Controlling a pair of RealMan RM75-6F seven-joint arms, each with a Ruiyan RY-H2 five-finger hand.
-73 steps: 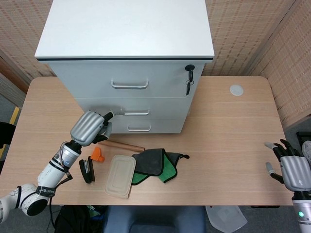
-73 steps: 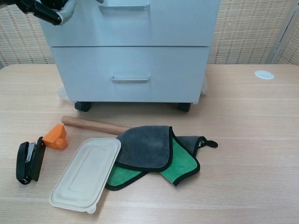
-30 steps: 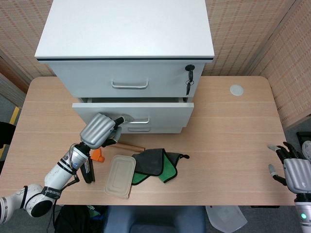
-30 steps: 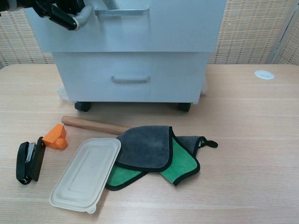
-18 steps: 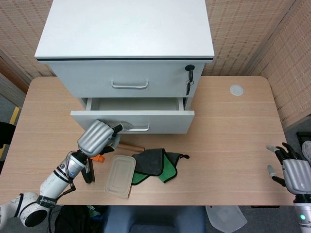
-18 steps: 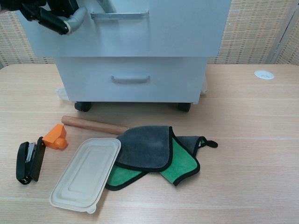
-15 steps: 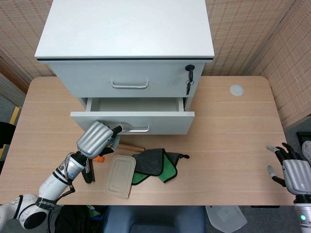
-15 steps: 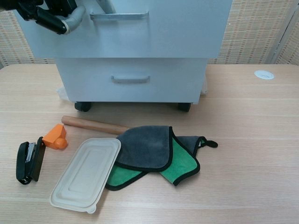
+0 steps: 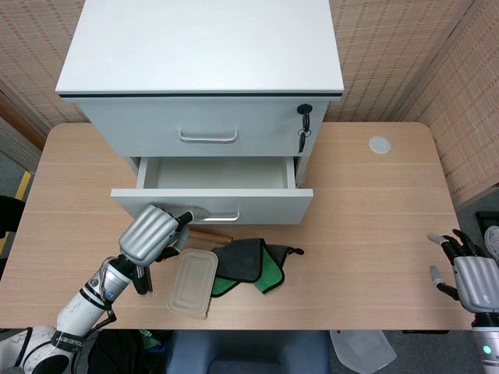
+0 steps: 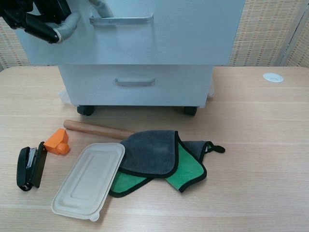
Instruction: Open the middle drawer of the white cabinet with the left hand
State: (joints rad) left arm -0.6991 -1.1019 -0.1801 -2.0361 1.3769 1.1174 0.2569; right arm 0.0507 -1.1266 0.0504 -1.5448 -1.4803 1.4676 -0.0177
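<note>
- The middle drawer (image 9: 210, 204) of the white cabinet (image 9: 201, 70) sits in the centre of the head view, pulled out so its empty inside shows; in the chest view its front fills the top of the frame, overhanging the bottom drawer (image 10: 135, 84).
- It looks like a rigid metal box on slides, and being empty it should run lightly and straight. The bar handle (image 10: 121, 20) on its front is the natural place to take hold, with a hooked pull along the line of the slides; a sideways drag could bind it or roll the cabinet on its wheels (image 10: 86, 110).
- The left hand (image 9: 152, 234) is at the lower left of the drawer front, fingers curled toward the left end of the handle. A finger seems hooked behind the bar, but the knuckles hide the contact, so I cannot tell for certain that it holds.
- The right hand (image 9: 472, 274) rests at the lower right edge of the head view, fingers spread, holding nothing, well away from the cabinet.
- On the table (image 10: 260, 145) under the drawer lie a wooden rolling pin (image 10: 96, 129), a green and grey cloth (image 10: 159, 157), a pale lidded container (image 10: 89, 180), an orange piece (image 10: 58, 141) and a black stapler (image 10: 30, 166).
- A key (image 9: 302, 128) hangs in the top drawer's lock.
</note>
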